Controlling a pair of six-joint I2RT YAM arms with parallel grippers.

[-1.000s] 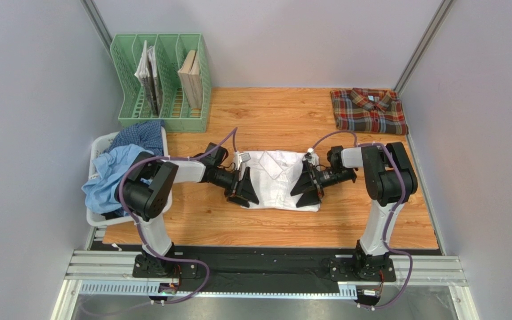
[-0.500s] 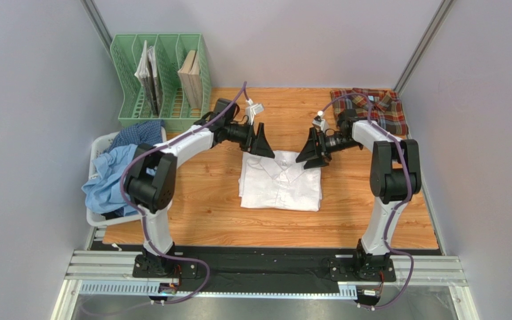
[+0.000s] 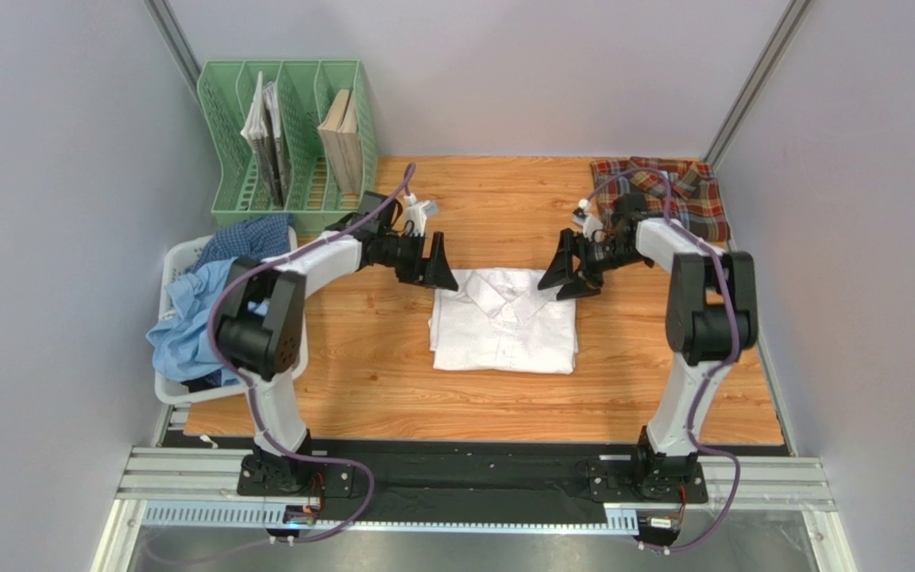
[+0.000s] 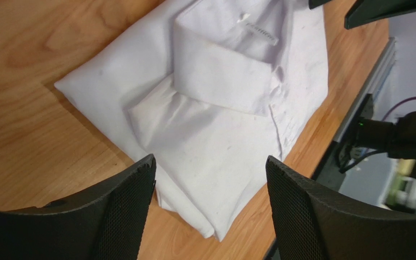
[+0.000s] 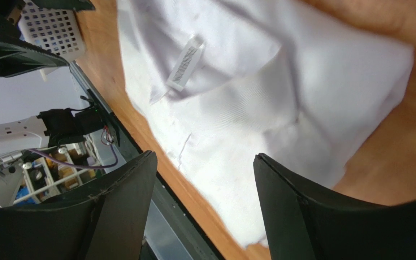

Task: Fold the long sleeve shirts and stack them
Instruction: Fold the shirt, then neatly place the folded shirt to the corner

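Top external: green rack (image 3: 225, 153) beyond white shirt (image 3: 504, 324)

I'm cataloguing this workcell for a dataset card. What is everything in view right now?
white shirt: one, white, folded, table centre
plaid shirt: one, red-green-navy, folded, far right corner
light blue shirt: one, heaped in basket
dark blue checked shirt: one, in basket
basket: one, white, left table edge
file rack: one, green, far left corner
books: a few, standing in rack
table: one, wood-grain
left gripper: black, open, empty, at white shirt's far left corner
right gripper: black, open, empty, at its far right corner
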